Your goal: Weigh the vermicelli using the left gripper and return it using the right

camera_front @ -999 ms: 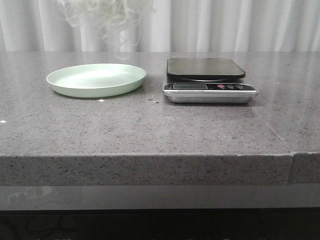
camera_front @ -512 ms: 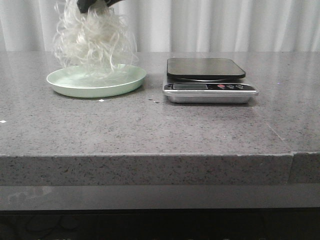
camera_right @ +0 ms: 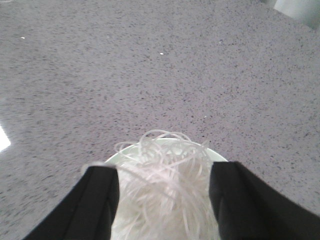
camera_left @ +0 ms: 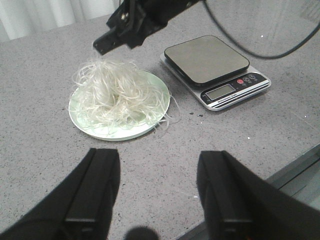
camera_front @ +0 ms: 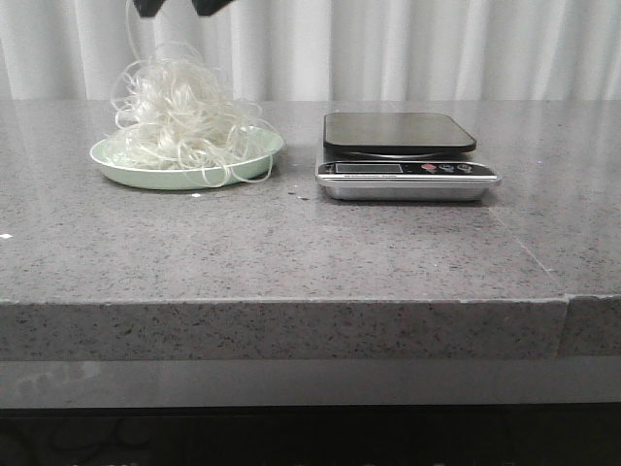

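**Translucent vermicelli resting on the green plate**

You are hovering the right gripper (camera_right: 164, 210), jaws wide and empty, above the vermicelli (camera_front: 179, 121) heaped on the plate (camera_front: 254, 167) near the worktop's far left edge, beside the scale (camera_front: 403, 155). Lift straight, watching trailing strands. Left gripper (camera_left: 157, 192) is gaping, empty.

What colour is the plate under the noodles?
Pale green plate, clearest in the left wrist view.

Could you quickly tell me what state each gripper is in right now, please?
Left gripper: open, holding nothing.
Right gripper: open above the vermicelli on the plate, holding nothing.
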Robot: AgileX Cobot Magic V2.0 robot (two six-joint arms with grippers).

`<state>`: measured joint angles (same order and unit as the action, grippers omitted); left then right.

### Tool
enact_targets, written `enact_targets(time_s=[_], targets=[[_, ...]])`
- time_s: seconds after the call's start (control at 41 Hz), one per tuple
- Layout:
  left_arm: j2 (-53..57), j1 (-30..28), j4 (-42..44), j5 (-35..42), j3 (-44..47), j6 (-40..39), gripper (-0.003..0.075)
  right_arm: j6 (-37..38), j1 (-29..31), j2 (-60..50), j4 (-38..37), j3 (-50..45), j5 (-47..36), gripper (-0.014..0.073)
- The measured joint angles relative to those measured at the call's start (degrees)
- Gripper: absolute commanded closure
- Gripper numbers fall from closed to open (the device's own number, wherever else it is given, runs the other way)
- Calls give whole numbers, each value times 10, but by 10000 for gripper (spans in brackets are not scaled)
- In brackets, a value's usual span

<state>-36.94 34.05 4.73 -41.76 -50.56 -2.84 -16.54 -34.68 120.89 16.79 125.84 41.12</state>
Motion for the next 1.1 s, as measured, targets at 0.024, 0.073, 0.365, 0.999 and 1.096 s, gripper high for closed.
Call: enact_targets(time_s=[0.024,0.073,0.365,0.999,1.096], targets=[[0,0,0,0,0,0,301,3,0,-8,0,0,9,88],[0,0,0,0,0,0,301,13,4,-29,0,0,29,88],[0,0,0,0,0,0,301,84,30,-163,-62,-4,136,88],[0,0,0,0,0,0,301,92,39,-598,-89,-526,22,88],[0,0,0,0,0,0,301,92,51,-662,-90,-585,22,88]])
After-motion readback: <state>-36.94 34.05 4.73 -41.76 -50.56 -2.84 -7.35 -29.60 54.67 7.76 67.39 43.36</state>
